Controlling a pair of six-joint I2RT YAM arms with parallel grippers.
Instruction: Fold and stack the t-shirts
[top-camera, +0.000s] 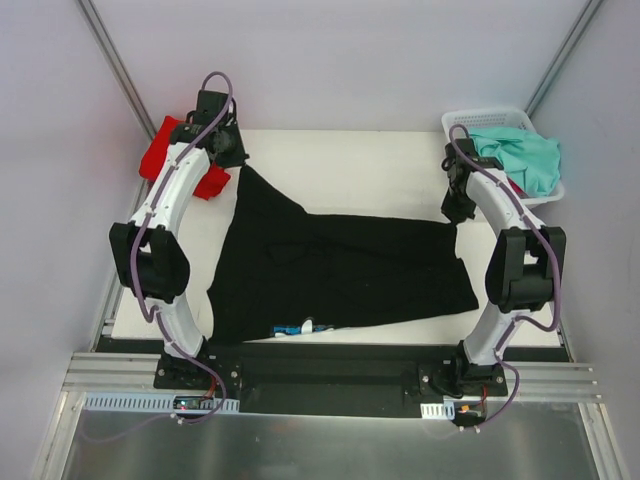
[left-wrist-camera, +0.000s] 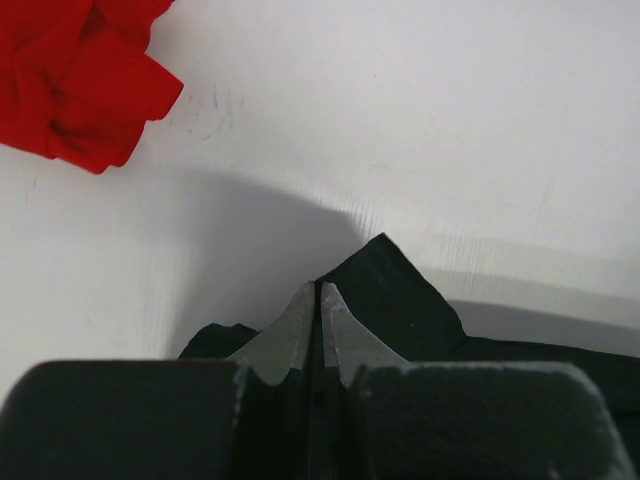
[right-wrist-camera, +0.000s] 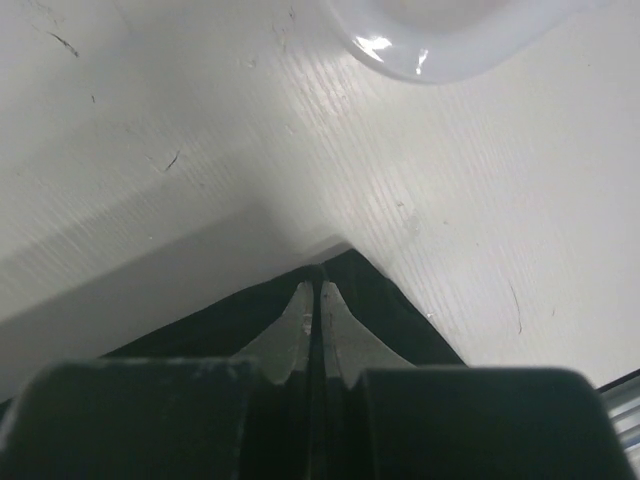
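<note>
A large black t-shirt (top-camera: 340, 270) lies spread across the white table (top-camera: 360, 170). My left gripper (top-camera: 238, 158) is shut on its far left corner, and in the left wrist view the left gripper's (left-wrist-camera: 318, 292) jaws pinch a peak of black cloth (left-wrist-camera: 405, 300). My right gripper (top-camera: 458, 212) is shut on the shirt's far right corner; the right wrist view shows that gripper (right-wrist-camera: 313, 290) closed on the black cloth (right-wrist-camera: 385, 305). A red t-shirt (top-camera: 172, 152) (left-wrist-camera: 75, 75) lies crumpled at the far left. A teal t-shirt (top-camera: 520, 160) hangs out of the basket.
The white lattice basket (top-camera: 485, 118) stands at the table's far right corner, close behind the right gripper; its glossy rim (right-wrist-camera: 440, 55) shows in the right wrist view. A bit of red cloth (top-camera: 516, 188) peeks from under the teal shirt. Grey walls enclose the table.
</note>
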